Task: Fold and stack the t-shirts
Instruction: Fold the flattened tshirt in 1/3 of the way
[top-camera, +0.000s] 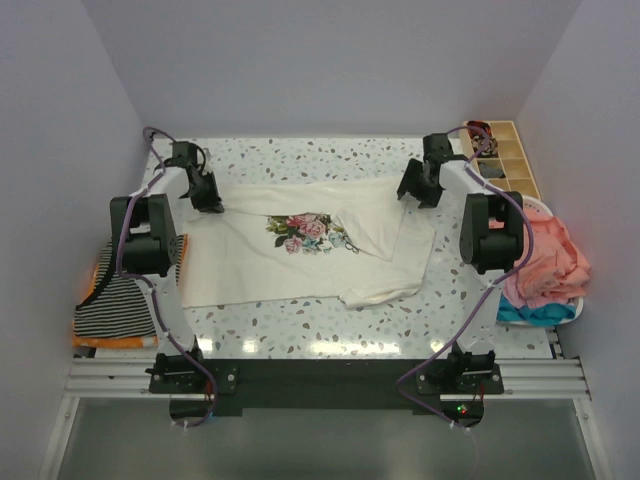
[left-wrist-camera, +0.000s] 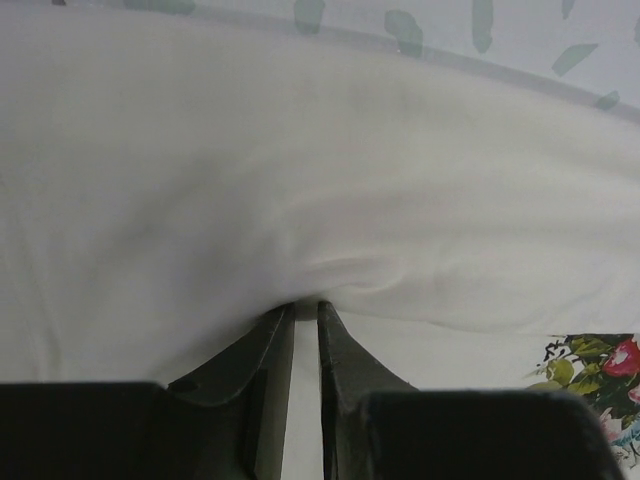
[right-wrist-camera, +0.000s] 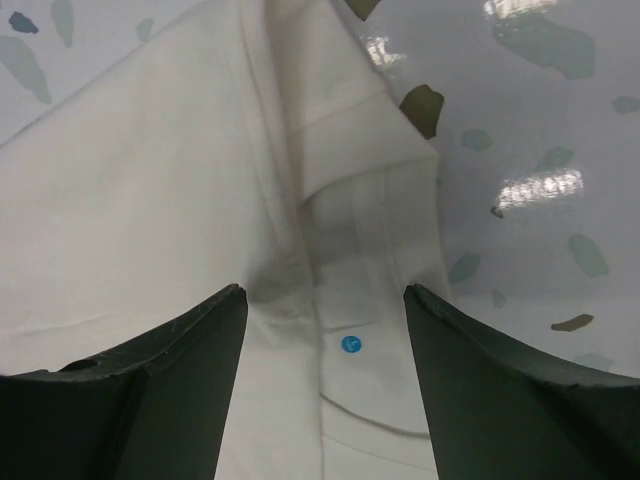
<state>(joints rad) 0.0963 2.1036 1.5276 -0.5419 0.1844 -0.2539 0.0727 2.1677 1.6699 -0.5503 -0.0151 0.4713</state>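
A cream t-shirt (top-camera: 300, 255) with a pink-rose print (top-camera: 305, 233) lies spread on the speckled table, its right side partly folded over. My left gripper (top-camera: 208, 198) is at the shirt's far left corner, jaws nearly closed and pinching a fold of cream cloth (left-wrist-camera: 320, 250). My right gripper (top-camera: 418, 190) is open over the shirt's far right corner, where a hem and a small blue dot (right-wrist-camera: 350, 344) show between the fingers. A striped shirt (top-camera: 120, 295) lies on an orange one at the left edge. Coral-pink (top-camera: 550, 262) and blue (top-camera: 535, 313) shirts are piled at the right.
A compartmented wooden tray (top-camera: 505, 160) stands at the back right. The pile at the right sits in a white basket (top-camera: 575, 305). White walls close in the table on three sides.
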